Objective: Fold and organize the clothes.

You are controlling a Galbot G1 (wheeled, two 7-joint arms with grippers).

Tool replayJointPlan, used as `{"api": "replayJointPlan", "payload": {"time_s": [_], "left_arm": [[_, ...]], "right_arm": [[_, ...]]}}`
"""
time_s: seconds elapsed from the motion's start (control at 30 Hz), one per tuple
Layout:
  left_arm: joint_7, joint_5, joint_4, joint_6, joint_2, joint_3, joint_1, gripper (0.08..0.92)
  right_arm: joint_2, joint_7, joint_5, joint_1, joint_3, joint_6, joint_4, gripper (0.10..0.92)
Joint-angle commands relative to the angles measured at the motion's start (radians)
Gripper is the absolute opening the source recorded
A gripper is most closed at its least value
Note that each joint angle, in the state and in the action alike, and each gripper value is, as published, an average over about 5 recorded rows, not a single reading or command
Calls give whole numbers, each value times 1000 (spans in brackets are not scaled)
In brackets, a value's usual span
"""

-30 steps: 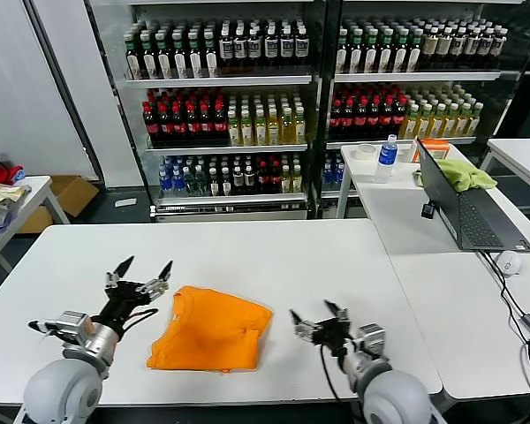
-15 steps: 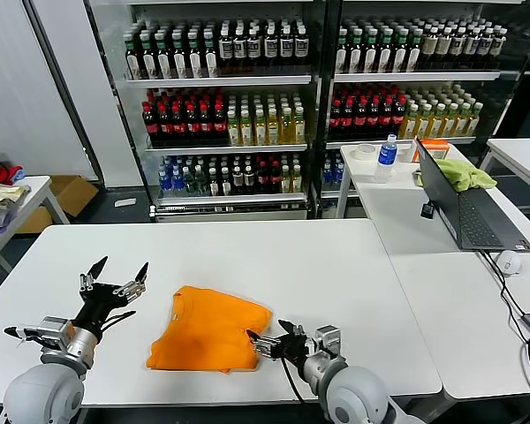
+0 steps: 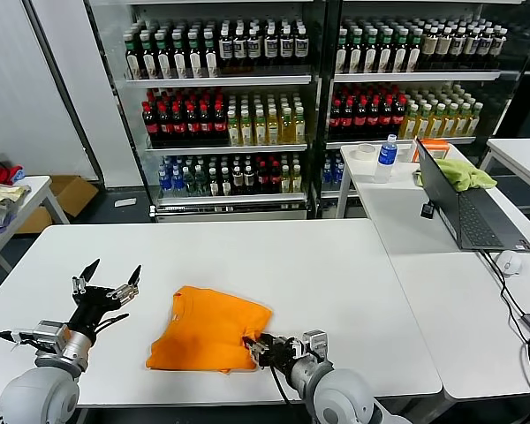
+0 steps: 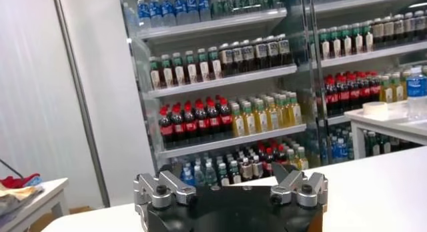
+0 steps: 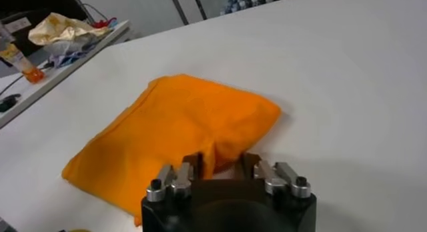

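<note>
Gripping pincer: right pincer (image 3: 256,346), lower centre, closed on T-shirt (image 3: 210,329) near edge.
Idle pincer: left pincer (image 3: 106,281), lower left, open, apart.

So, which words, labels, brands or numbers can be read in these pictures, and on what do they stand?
None can be read.
Bottles on the shelves: labels too small to read.
Water bottle on the side table: label blurred.
Orange T-shirt: no lettering shows on the visible side.
Laptop: no readable text.
</note>
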Motion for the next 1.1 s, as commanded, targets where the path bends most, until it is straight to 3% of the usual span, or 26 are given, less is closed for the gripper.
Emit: {"api": "replayJointPlan", "payload": {"time_s": [0.03,0.37,0.73,1.1], "left_arm": [[-1,7,3,-7,1,-7,5,823],[-2,10,3,-9,0,-7,8,823],[-2,25,8,-19,-4,6,6,823],[14,61,41,-88,-17,39,-16,823]], "right_arm": [[9,30,55,15,-13,-2,-3,403],[-1,36,6,30,28,-2,-36,126],[4,-14,-46,120,182,0,-138,106],[-72,-87,-147,-109,348,1,-31,106]]}}
